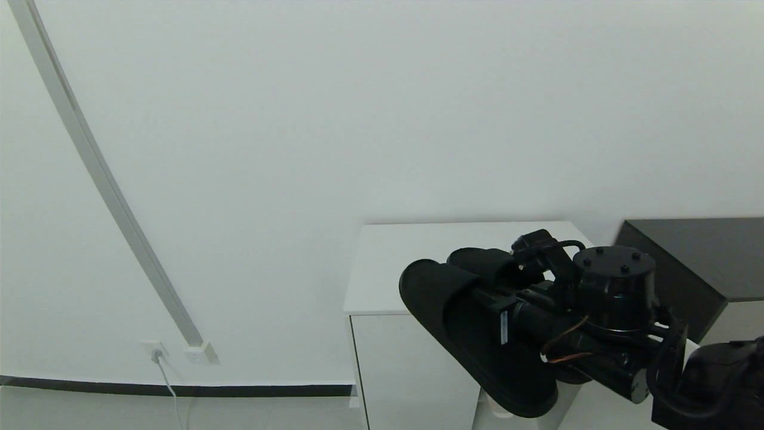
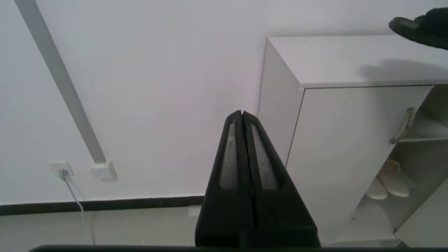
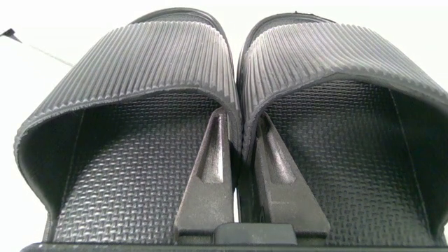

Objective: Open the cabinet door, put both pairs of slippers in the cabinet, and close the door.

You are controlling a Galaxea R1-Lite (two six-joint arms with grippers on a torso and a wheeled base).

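Right end effector (image 3: 241,119) grips two black slippers (image 3: 126,182).

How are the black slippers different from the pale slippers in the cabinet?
The black slippers are dark; the pale slippers are whitish. The black slippers hang in the air, clamped by the right pincer; the pale slippers lie inside the cabinet. Both are pairs, side by side.
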